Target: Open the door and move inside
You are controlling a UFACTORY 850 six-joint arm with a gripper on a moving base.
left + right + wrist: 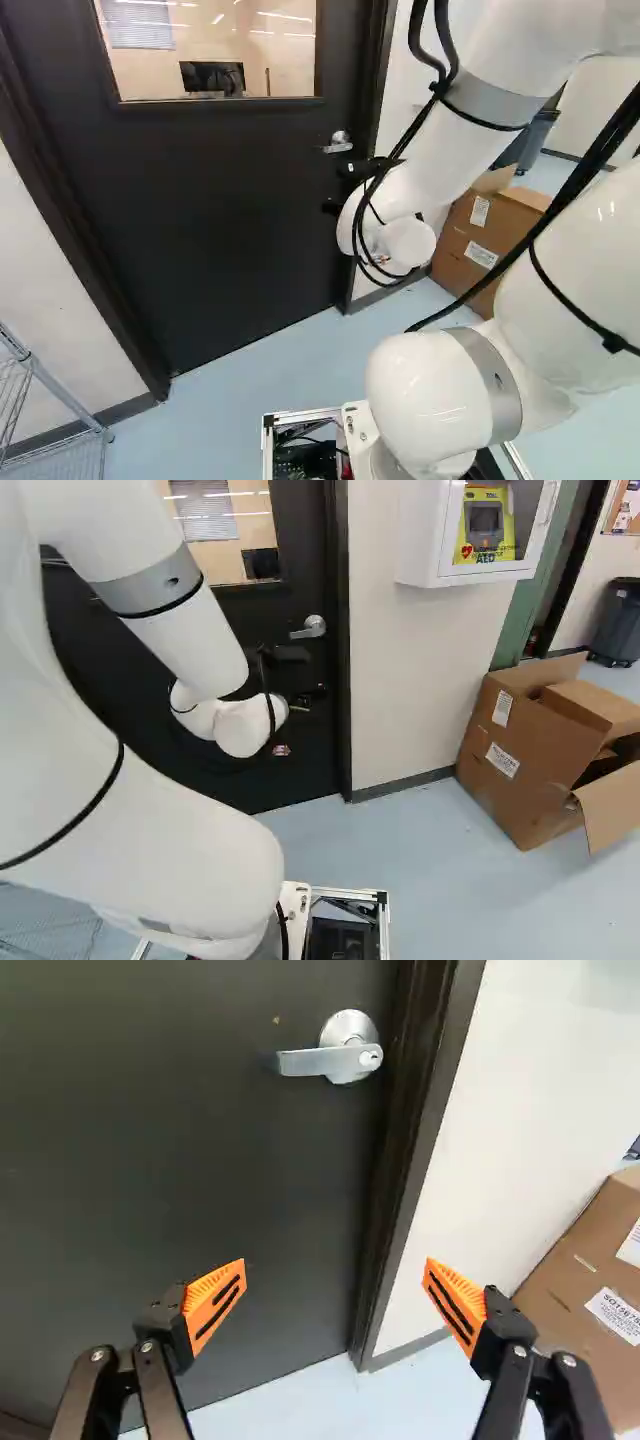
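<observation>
Judged at approach stage. Found door (pixel 190 1180) closed, with silver handle (pixel 330 1061) ahead of gripper (pixel 335 1268), beside frame (pixel 405 1160). Noted gripper wide open, holding nothing. Should next line up with handle, grip and turn it before opening.

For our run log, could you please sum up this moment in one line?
door: closed | gripper: open, empty | lever handle: ahead, not gripped | next: probably reach handle
</observation>
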